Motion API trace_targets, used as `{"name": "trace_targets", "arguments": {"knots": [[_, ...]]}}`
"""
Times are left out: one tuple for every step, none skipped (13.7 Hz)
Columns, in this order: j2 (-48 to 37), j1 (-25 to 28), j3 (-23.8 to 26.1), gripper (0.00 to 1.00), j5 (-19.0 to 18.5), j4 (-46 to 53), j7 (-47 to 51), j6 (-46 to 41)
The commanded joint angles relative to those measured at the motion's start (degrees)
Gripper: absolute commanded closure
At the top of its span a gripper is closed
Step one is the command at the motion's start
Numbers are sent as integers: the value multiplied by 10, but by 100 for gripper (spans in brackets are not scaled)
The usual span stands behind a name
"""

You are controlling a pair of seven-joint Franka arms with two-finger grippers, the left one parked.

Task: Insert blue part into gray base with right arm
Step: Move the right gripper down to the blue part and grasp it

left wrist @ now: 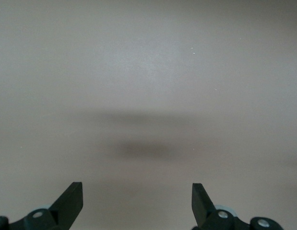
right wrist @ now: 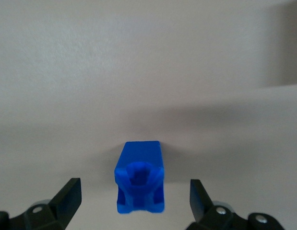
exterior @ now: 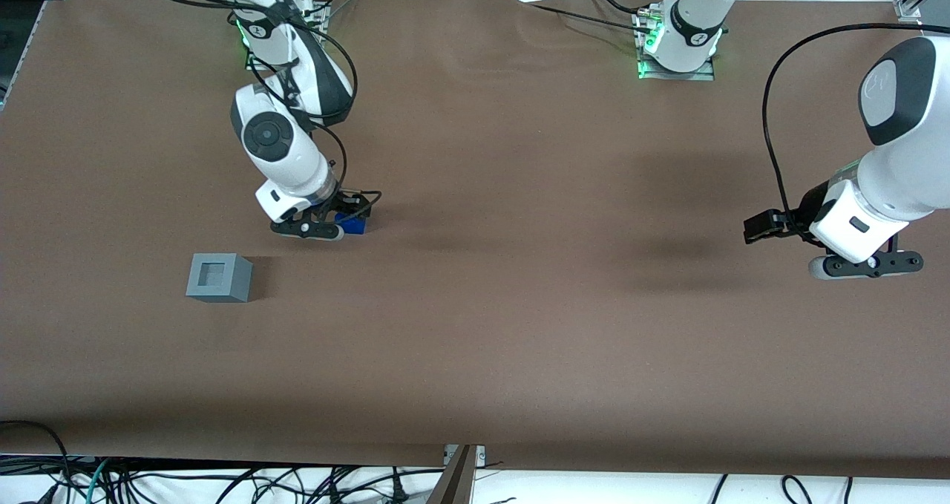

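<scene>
The blue part (right wrist: 139,178) stands on the brown table below my right gripper's fingers, with a clear gap on each side. The right gripper (right wrist: 135,196) is open and low over the table. In the front view the gripper (exterior: 338,226) hangs from the white right arm (exterior: 286,148), and only a bit of the blue part (exterior: 355,226) shows beside the fingers. The gray base (exterior: 218,277), a light-gray cube with a square recess in its top, stands on the table nearer to the front camera than the gripper and apart from it.
The brown table (exterior: 475,326) stretches wide around both things. The right arm's black cable (exterior: 349,73) loops above the gripper. The arm's mount (exterior: 286,14) sits at the table's back edge.
</scene>
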Motion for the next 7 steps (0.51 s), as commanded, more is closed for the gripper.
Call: {"name": "trace_targets", "arguments": {"knots": [[4, 11, -5, 0, -10, -5, 13, 6], [11, 11, -5, 0, -10, -6, 13, 9], [17, 11, -6, 0, -11, -7, 12, 16], [22, 11, -6, 0, -18, -9, 12, 24], [25, 11, -6, 0, -25, -10, 12, 30], [26, 11, -6, 0, -26, -10, 12, 33], [32, 11, -6, 0, -27, -11, 12, 37]]}}
